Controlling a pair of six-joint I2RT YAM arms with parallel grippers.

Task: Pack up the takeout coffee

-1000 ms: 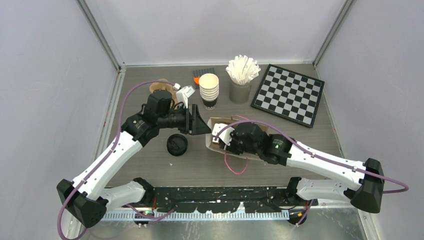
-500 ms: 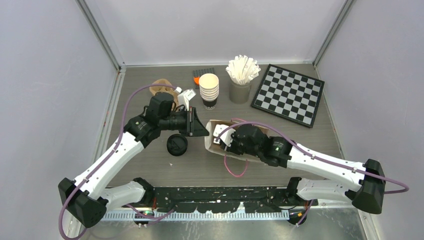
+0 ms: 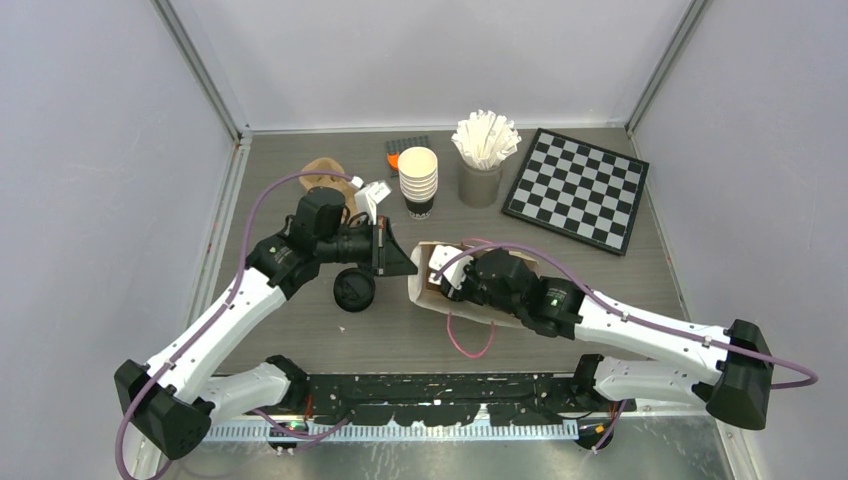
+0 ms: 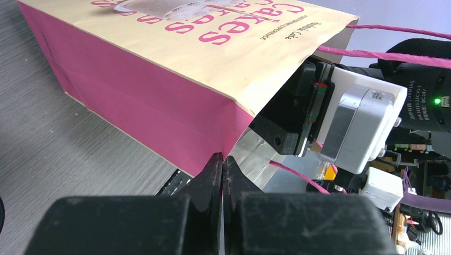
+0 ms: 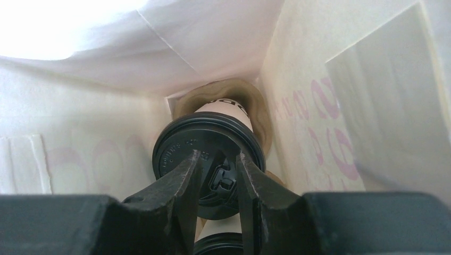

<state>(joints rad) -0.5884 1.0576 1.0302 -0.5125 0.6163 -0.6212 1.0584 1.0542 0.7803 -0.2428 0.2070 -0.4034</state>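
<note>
A beige and pink paper bag [image 4: 159, 69] [image 3: 421, 290] stands on the table, its mouth facing up. My left gripper [image 4: 223, 159] is shut on the pink edge of the bag's mouth [image 3: 405, 262]. Inside the bag, one takeout coffee [image 5: 175, 149], a cream cup with a black lid, lies with its lid facing the right wrist camera. The rim of a second black lid [image 5: 220, 247] shows below it. My right gripper [image 5: 218, 159] is inside the bag. Its fingers stand a little apart in front of the first lid's middle, and they hold nothing.
A round black lid [image 3: 354, 290] sits on the table just left of the bag. At the back stand a stack of lidless cream cups [image 3: 418, 180], a grey holder of white sticks [image 3: 483, 150] and a chessboard [image 3: 577, 187]. A brown object [image 3: 322, 172] lies at the back left.
My left gripper has closed on the edge of the bag's mouth. The right gripper's fingers have drawn a little closer together inside the bag.
</note>
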